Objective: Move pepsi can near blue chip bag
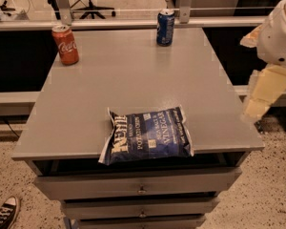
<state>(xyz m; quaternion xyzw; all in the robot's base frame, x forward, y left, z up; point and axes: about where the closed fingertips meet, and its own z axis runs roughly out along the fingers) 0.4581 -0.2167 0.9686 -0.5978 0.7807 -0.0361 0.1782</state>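
**Pepsi can at the far edge, bag at the near edge, gripper off the table**

- Pepsi can (165, 27): upright at the far edge of the table (133, 75), right of centre, with open surface all round it. Likely light and stiff across its width, though thin-walled, so a hard squeeze could dent it. The smooth painted metal is probably slippery. Best taken from the side at mid-height, across the round body and below the silver rim. If empty, a knock would tip it easily.
- Bag (148, 135): lies flat at the near edge with its lower-left corner hanging slightly over the front. Soft, crinkled and air-filled, it makes a poor thing to push against. It is well apart from the pepsi can, with almost the whole depth of the table between them.
- Coke can (65, 44): upright at the far left corner, well apart from both. Not part of the job.
- Gripper (260, 97): a cream-coloured piece hanging beyond the right edge of the table at about mid-depth, touching nothing. It is wide open. Nothing appears to be in it.
- Status, as judged: the move has not begun. The approach to the pepsi can comes first, and bare table just behind or beside the bag offers a place to set it down
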